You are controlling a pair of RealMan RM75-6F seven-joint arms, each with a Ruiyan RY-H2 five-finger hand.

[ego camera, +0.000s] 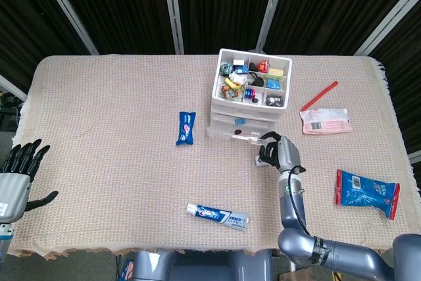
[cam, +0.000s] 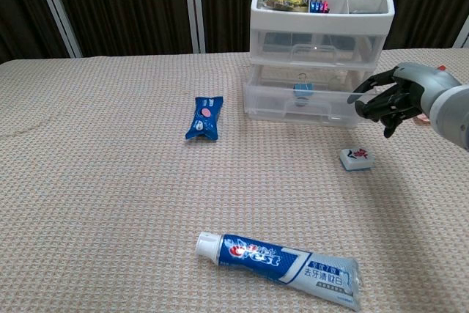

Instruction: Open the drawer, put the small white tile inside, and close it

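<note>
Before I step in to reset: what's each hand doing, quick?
Left hand: open, fingers spread, holding nothing.
Right hand: fingers curled at the pulled-out drawer; whether it grips the front cannot be told.

The table [cam: 88,203] wears a rough, matt woven cloth. The drawer unit [cam: 322,49] is glossy translucent plastic. The small white tile [cam: 356,159] looks smooth and shiny. The toothpaste tube [cam: 282,260] and blue packet [cam: 204,117] are glossy film. The right hand [cam: 388,97] has matt black fingers and a satin grey metal-look forearm.
</note>
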